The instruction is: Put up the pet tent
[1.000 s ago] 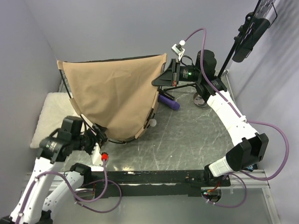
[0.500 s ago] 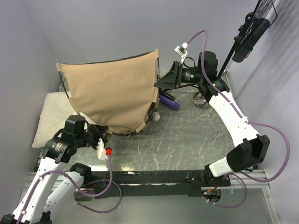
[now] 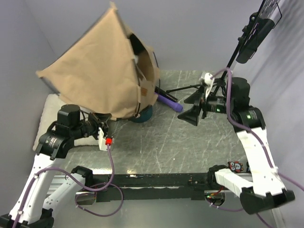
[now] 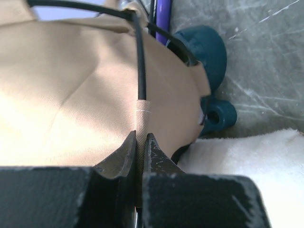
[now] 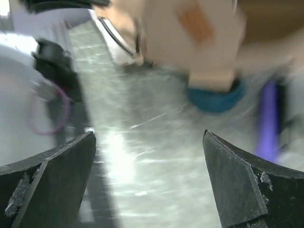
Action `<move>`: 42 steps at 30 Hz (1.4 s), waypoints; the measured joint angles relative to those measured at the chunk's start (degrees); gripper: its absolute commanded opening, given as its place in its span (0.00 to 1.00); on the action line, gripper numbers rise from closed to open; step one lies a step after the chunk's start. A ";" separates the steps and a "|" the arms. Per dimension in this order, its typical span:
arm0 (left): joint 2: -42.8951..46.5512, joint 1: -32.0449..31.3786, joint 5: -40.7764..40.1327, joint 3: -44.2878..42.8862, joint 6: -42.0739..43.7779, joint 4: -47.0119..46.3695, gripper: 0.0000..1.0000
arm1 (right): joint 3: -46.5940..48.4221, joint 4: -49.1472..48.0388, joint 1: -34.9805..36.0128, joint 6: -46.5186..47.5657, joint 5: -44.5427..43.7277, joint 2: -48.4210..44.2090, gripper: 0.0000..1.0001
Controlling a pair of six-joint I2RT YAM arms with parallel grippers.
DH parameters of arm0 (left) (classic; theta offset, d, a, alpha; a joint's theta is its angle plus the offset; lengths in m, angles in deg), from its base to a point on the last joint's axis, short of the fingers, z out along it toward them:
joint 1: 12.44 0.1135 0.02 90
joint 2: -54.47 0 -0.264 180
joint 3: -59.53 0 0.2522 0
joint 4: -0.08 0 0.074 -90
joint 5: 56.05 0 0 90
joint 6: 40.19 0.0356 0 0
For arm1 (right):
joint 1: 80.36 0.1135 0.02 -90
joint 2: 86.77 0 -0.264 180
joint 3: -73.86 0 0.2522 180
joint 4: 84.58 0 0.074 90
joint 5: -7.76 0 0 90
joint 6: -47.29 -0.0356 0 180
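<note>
Tan fabric pet tent up at about 10 o'clock on the grey marbled tabletop, peak tipped toward 12, lower hem hanging at 9 o'clock just above the left gripper. Small brown label patch on the tent's 3 o'clock face; dark opening above it. Left arm rising from its base at 7 o'clock, white links folded upward, wrist turned toward 3 o'clock and tucked under the hem. Left wrist view: left gripper clamped tight on a thin black pole where a tan sleeve wraps it, fingers nearly meeting, fabric spread at 9 to 11 o'clock of the grip. Teal rounded object on the tabletop at 2 o'clock of the grip, partly under the tent edge; cream-white pillow at 4 o'clock, also seen at 9 o'clock of the table beneath the left arm. Purple rod lying just off the tent's 4 o'clock corner. Right arm up from 5 o'clock, elbow high at 3 o'clock, forearm bent back toward 9. Right gripper apart from the tent, jaws spread wide, nothing between them. Right wrist view blurred: right gripper wide, tent and teal object at 12 to 1 o'clock. Black stand at 2 o'clock.
</note>
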 measured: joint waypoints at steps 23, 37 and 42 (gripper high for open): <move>-10.38 0.00 5.81 -12.09 8.85 16.06 0.01 | -6.47 -18.64 28.94 95.14 -20.61 2.75 0.97; -12.59 0.00 5.88 -14.84 11.78 21.18 0.01 | -3.19 -14.25 33.03 100.69 -22.75 10.49 0.42; -12.98 0.00 5.81 -15.19 12.46 21.05 0.26 | -2.14 -10.99 33.22 102.05 -24.63 10.64 0.00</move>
